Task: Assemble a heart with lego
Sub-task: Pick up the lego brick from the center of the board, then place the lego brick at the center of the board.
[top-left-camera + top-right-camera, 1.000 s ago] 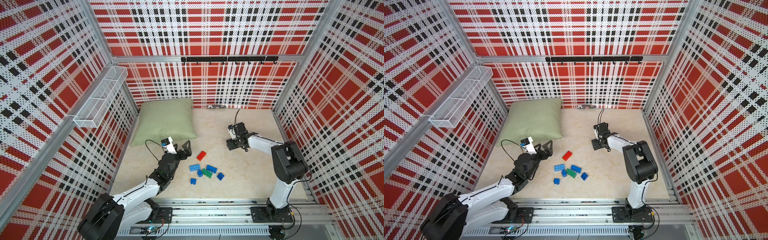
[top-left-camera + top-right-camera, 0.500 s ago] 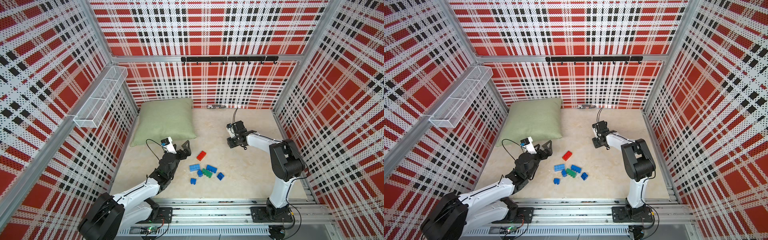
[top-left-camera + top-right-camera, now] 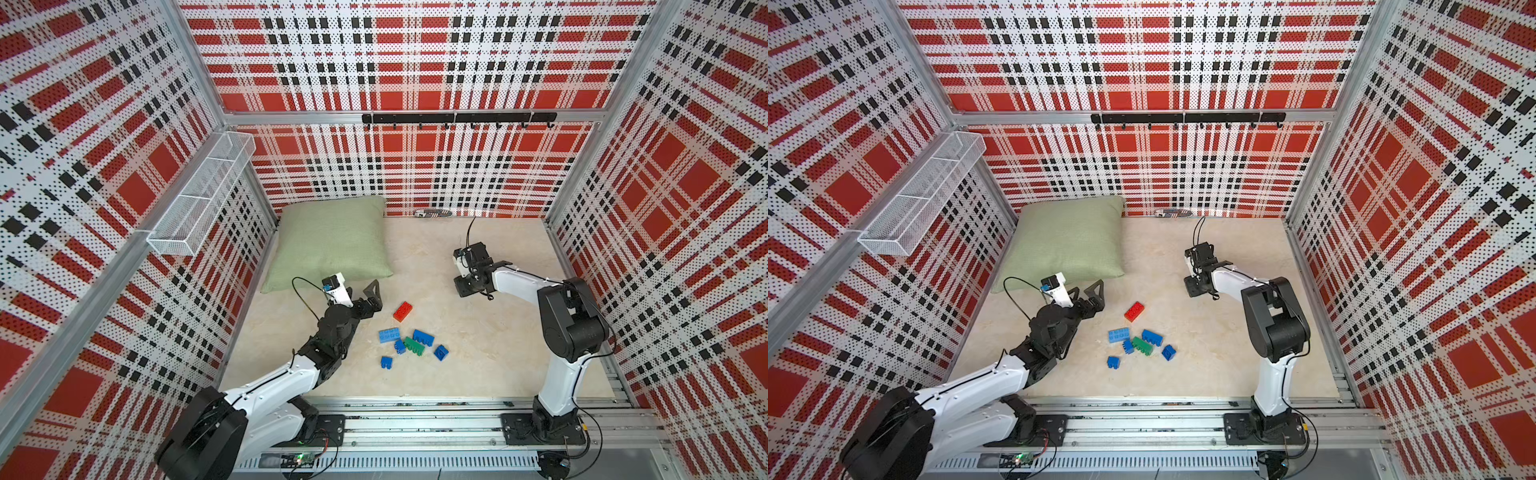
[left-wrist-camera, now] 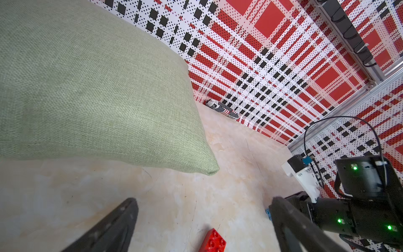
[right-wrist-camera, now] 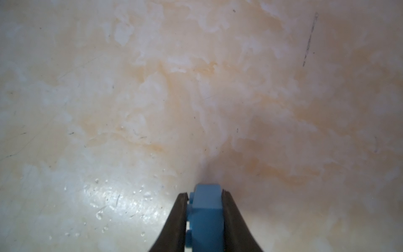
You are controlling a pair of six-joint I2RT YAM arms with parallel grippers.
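— Blue plastic is seen between the fingers of the right gripper. What has been altered?
— Those jaws, apart a second ago, have been closed on a light blue brick, studs turned toward one finger, low over the table. One piece is thus secured; no heart is built yet.
— Where is the remaining lego?
— Gathered mid-table, well apart from that grip: a red brick nearest, then a green brick touched by blue ones. Whether any are joined cannot be told.
— Is room left for carrying?
— Bare table lies between grip and pile, and the plaid walls are well clear. The left gripper is held wide open and empty, just beside the green pillow, near the red brick.
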